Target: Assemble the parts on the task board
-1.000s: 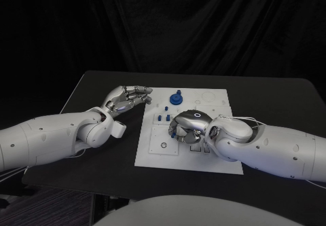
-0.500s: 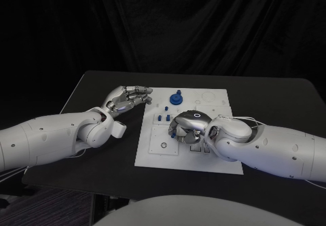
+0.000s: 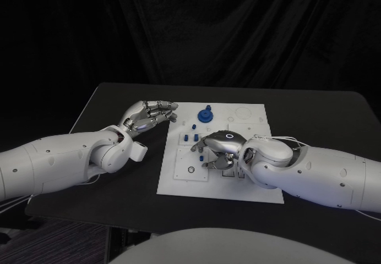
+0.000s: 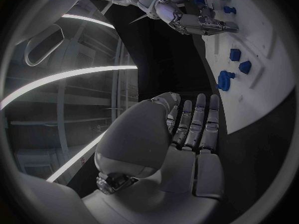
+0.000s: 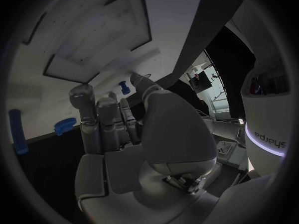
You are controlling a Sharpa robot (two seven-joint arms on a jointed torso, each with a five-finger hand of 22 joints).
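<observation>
A black matte counter (image 3: pixel 119 181) carries the flat white board (image 3: pixel 179 184), its long axis running away from the robot; dark curtain hangs behind. The right hand (image 3: pixel 218 147) hovers low over the board's middle, fingers curled down; whether it holds anything, I cannot tell. Just beyond its fingers stand small blue pegs (image 3: pixel 189 137). Farther off sits a round blue part (image 3: pixel 206 115). The left hand (image 3: pixel 148 115) hovers at the board's left edge, fingers curled, holding nothing.

We could read no text with any certainty. In the right wrist view, grey lettering stood on the robot's white body above a glowing band, but it appeared reversed and we could not make it out.
</observation>
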